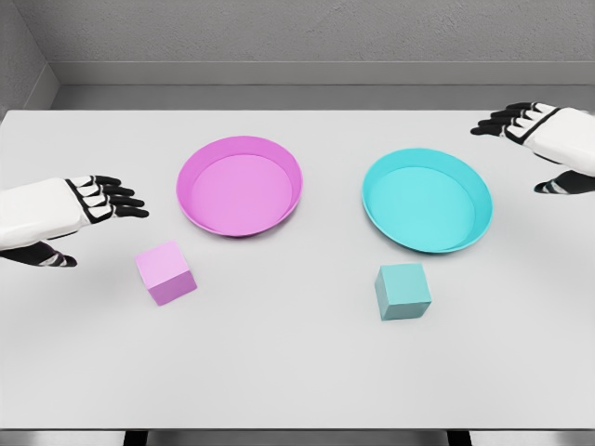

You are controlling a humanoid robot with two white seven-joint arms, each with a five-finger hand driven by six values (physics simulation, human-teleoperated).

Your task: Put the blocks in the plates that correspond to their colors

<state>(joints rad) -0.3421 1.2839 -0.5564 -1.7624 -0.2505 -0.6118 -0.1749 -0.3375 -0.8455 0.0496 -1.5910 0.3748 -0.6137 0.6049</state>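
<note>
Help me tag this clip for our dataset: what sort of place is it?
Likely a simulated tabletop test scene, not a real room: a plain white table against bare grey walls, holding only a pink plate, a cyan plate, and matching pink block and teal block.

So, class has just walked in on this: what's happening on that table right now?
Nothing is being handled yet. A pink block sits on the white table just in front of the pink plate, and a teal block sits in front of the teal plate. Both plates hold nothing. The left hand hovers beside the pink block, fingers open; the right hand hangs open at the far right.
</note>
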